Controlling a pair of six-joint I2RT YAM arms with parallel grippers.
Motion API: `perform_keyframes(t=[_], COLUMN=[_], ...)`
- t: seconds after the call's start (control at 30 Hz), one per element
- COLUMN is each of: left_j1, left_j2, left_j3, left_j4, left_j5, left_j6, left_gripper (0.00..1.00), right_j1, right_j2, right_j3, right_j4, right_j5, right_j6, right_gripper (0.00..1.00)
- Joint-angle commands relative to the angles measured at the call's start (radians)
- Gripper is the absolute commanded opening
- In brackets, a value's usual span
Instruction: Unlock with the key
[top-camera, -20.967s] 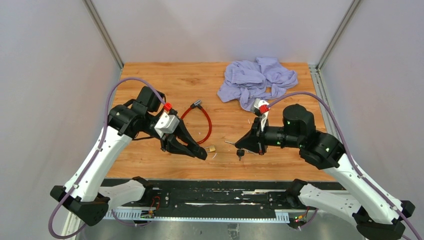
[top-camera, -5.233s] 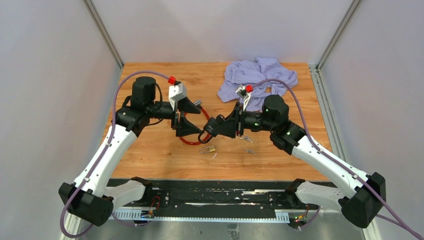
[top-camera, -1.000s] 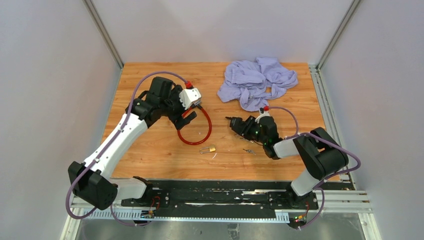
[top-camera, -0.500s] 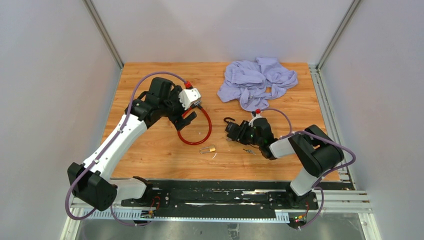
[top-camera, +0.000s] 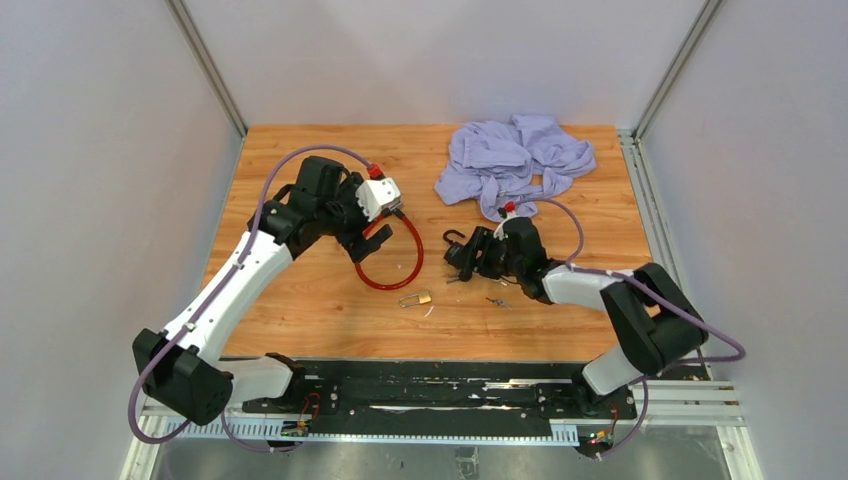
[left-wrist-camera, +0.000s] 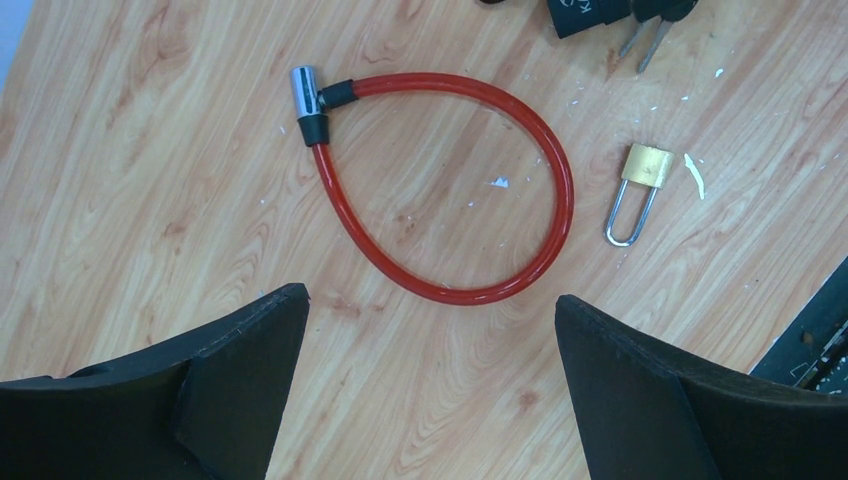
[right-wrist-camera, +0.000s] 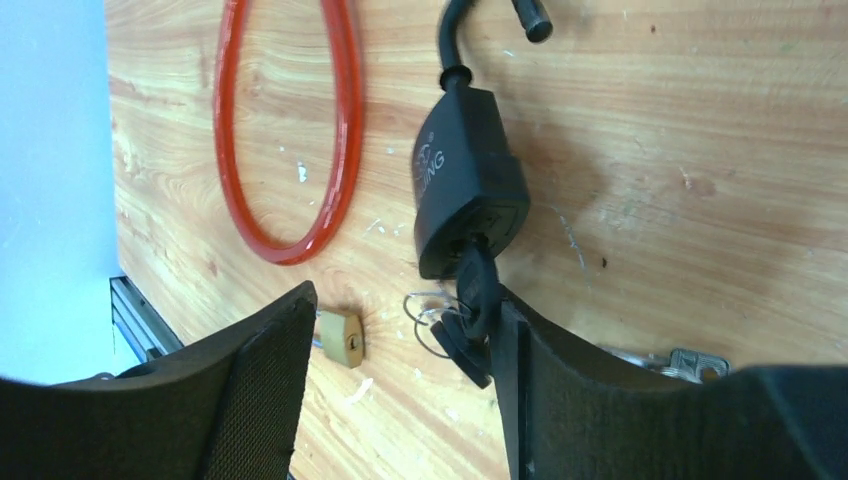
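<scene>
- The black padlock (right-wrist-camera: 470, 190) lies flat on the table (top-camera: 300, 300), about mid-table. Every place below is given from this padlock.
- The key (right-wrist-camera: 481, 285) sits in the keyhole at the padlock's near end, and the rest of its bunch hangs just below it.
- The shackle (right-wrist-camera: 447, 35) at the padlock's far end looks sprung. Its free tip stands clear of the body, so I judge the unlocking itself done.
- The right gripper (right-wrist-camera: 400, 300) is at the padlock's near end, on the key side. Its fingers stand apart and clamp nothing. The key lies between them, right by one finger; I cannot tell if they touch.
- The left gripper (left-wrist-camera: 428, 300) hangs well to the left of the padlock, above the red cable lock (left-wrist-camera: 445, 292). Its fingers are spread wide and empty.
- A small brass lock (left-wrist-camera: 646, 165) lies near the padlock, on its near-left side, with its shackle seated. Nothing suggests it is the target.
- Spare keys (right-wrist-camera: 690, 362) lie on the wood just beside the padlock's near end, and a cloth (top-camera: 515, 160) sits beyond its far end.
- What seems left is to draw the right arm clear. Perhaps the shackle should be swung fully open to confirm the release.
</scene>
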Motion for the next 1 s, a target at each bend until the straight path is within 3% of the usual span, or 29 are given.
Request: perform_keyframes(t=[0.0,0.3,0.43,0.6,0.77,0.97], left_j1=[0.006,0.042,0.055,0.079,0.115,0.127], left_j2=[-0.022,0.009,0.006,0.018,0.045,0.043], left_j3=[0.002,0.043,0.033,0.041,0.055,0.034], left_j4=[0.01,0.01,0.046,0.048,0.024,0.046], left_j5=[0.022,0.011,-0.047,-0.089,-0.068,-0.049], left_j6=[-0.001,-0.039,-0.08,-0.116,-0.118,-0.132], left_gripper=[0.98,0.98,0.98,0.98,0.98,0.98], right_j1=[0.008,0.009,0.009,0.009,0.009,-0.001], right_j2=[-0.131,-0.228,-0.202,-0.045,0.102,0.19], right_j3=[0.052,0.197,0.231,0.319,0.357,0.383], right_j4=[-0.209,-0.56,-0.544,-0.546,-0.514,-0.509], right_j5=[0.044,0.174,0.177,0.055,-0.03,-0.029], right_j6=[-0.082,-0.22,-0.241,-0.249,-0.25,-0.265], right_gripper=[0.64,0.62,0.48,0.3,0.22,0.19])
